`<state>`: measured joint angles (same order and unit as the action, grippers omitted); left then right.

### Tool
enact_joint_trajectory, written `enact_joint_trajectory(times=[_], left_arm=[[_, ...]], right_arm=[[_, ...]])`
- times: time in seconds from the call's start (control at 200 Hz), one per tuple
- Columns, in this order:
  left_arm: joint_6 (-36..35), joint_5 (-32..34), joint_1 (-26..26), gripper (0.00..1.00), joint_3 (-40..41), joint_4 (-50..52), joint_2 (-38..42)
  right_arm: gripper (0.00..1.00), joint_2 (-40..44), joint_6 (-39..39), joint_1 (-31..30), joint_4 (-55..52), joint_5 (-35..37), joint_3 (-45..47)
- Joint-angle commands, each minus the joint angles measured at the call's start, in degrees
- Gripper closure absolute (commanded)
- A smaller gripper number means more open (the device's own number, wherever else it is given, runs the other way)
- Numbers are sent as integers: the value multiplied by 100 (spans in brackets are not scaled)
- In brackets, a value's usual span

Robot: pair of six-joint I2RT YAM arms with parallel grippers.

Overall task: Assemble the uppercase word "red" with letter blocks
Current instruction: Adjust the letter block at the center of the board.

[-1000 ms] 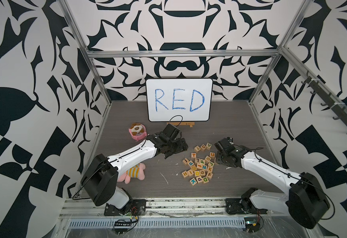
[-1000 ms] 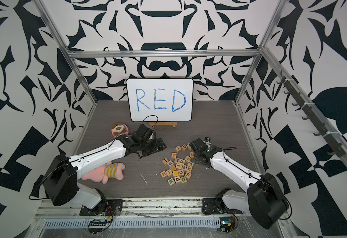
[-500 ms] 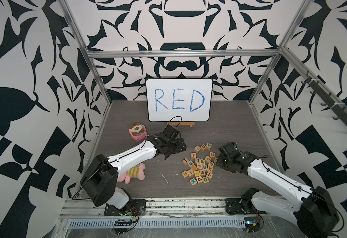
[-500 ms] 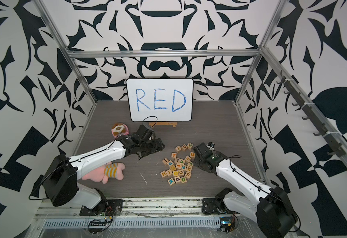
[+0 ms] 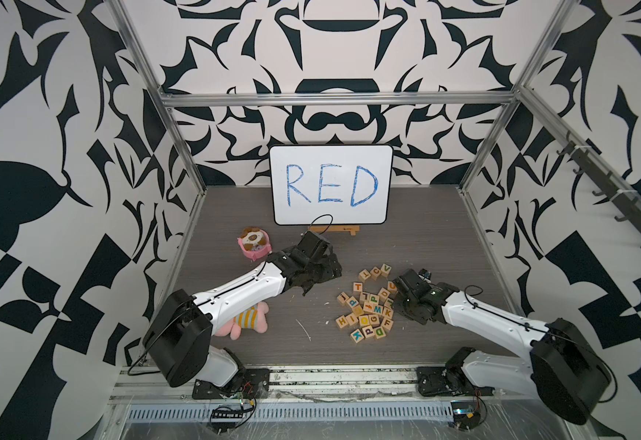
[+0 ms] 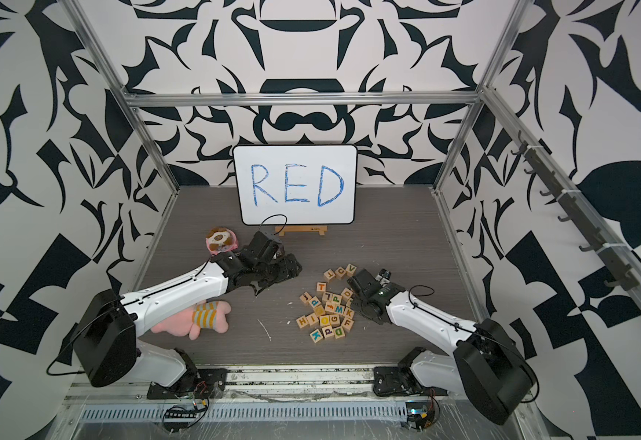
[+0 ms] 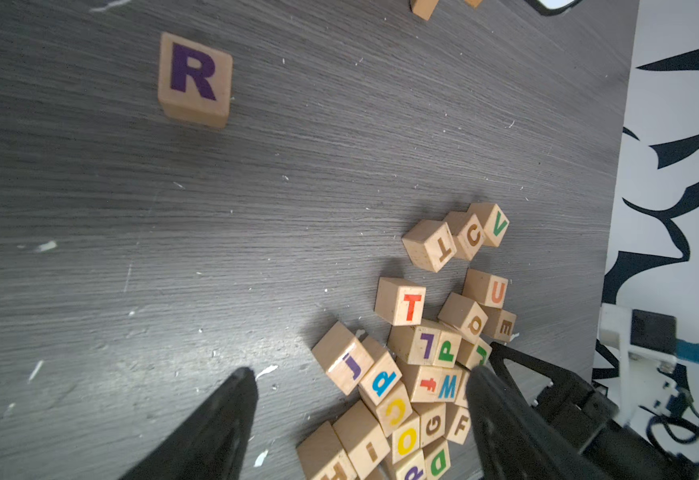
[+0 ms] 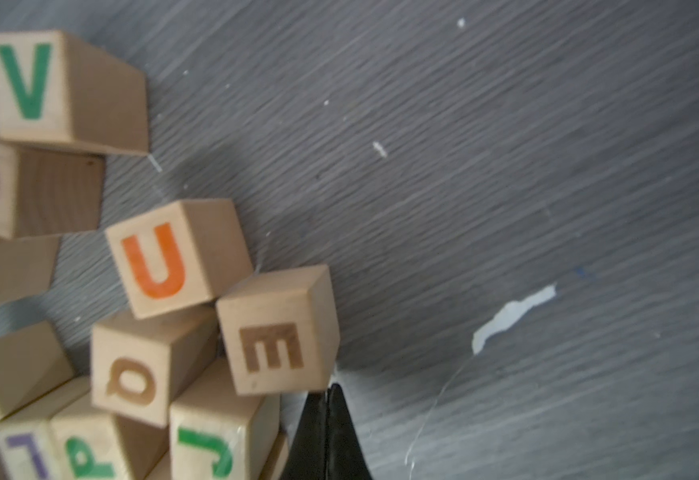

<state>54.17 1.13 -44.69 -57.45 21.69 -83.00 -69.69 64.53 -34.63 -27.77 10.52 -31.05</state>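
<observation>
The letter blocks (image 5: 368,304) lie in a loose pile right of centre in both top views (image 6: 328,304). My right gripper (image 8: 329,388) is shut on nothing, its tip touching a lower corner of the brown E block (image 8: 275,332) at the pile's right edge (image 5: 397,285). My left gripper (image 7: 360,372) is open and empty, hovering left of the pile (image 5: 330,266). A purple R block (image 7: 194,79) stands alone on the floor; the arm hides it in the top views. A green D block (image 7: 437,461) lies at the pile's near end. No word "red" stands in blocks.
A whiteboard (image 5: 330,184) with blue handwritten RED leans on a small wooden easel (image 5: 334,229) at the back. A pink toy bowl (image 5: 253,244) and a pink plush toy (image 5: 242,324) lie by the left arm. Patterned walls enclose the dark floor.
My right gripper closed from partly open and the right arm dropped lower, settling at the pile's right edge by the E block. The left arm has hardly moved.
</observation>
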Motion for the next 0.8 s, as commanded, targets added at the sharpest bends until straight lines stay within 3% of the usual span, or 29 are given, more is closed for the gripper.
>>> enact_joint_trajectory(times=[0.0,0.21,0.375,0.515,0.625,0.795], left_arm=[[28,205,-7,16,165,-89,259],[67,262,-5,16,303,-217,378],[51,291,-5,16,287,-208,405],[47,383,-6,16,279,-183,450],[41,505,-5,16,303,-161,480],[32,625,-5,16,325,-141,535]], right_arm=[[100,-193,-79,84,164,472,-197],[100,-506,-292,410,310,766,-444],[100,-671,-656,879,916,411,-482],[99,-649,-898,976,610,405,-716],[92,-312,-1054,976,229,412,-695],[67,557,-1012,969,-328,217,-493]])
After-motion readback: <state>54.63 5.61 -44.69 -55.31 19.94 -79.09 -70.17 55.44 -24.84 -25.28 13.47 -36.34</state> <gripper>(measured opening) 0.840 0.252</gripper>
